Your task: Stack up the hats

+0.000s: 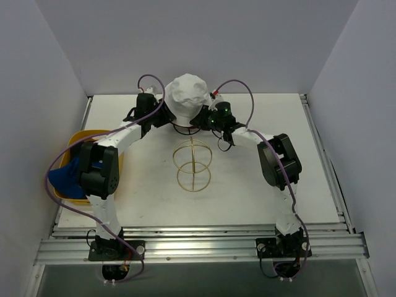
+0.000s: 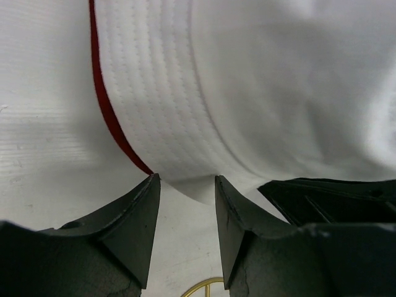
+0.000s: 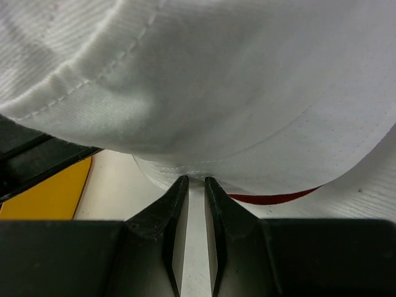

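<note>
The white bucket hat (image 1: 185,96) sits at the back centre on a black wire sphere frame (image 1: 185,130). My two grippers flank it. The left gripper (image 1: 164,117) is open at the hat's left side; in the left wrist view its fingertips (image 2: 185,179) stand apart, just short of the white brim (image 2: 247,93). The right gripper (image 1: 202,117) pinches the brim (image 3: 216,93) at its tips (image 3: 192,180), with its jaws nearly together. A dark red hat edge (image 2: 111,117) (image 3: 272,198) shows under the white brim. A blue hat (image 1: 65,176) lies in the tub.
A yellow tub (image 1: 93,135) stands at the table's left edge, partly under my left arm. A gold wire sphere frame (image 1: 193,166) stands mid-table between the arms. Purple cables loop over both arms.
</note>
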Robot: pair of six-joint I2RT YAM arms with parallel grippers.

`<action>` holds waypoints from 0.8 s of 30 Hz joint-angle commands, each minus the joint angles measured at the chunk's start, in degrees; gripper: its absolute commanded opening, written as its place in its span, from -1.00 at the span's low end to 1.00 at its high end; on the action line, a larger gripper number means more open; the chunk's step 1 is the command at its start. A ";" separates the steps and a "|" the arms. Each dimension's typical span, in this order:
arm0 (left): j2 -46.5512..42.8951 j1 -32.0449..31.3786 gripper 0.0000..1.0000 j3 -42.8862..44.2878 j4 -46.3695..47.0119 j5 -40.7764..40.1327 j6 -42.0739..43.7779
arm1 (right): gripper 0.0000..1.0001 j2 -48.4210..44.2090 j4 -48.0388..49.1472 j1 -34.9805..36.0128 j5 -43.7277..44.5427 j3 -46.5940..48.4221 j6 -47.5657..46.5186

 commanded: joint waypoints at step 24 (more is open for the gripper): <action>-33.29 10.55 0.47 -2.68 -30.98 -21.79 4.43 | -0.66 -39.85 -18.51 -2.44 19.74 -22.26 -6.40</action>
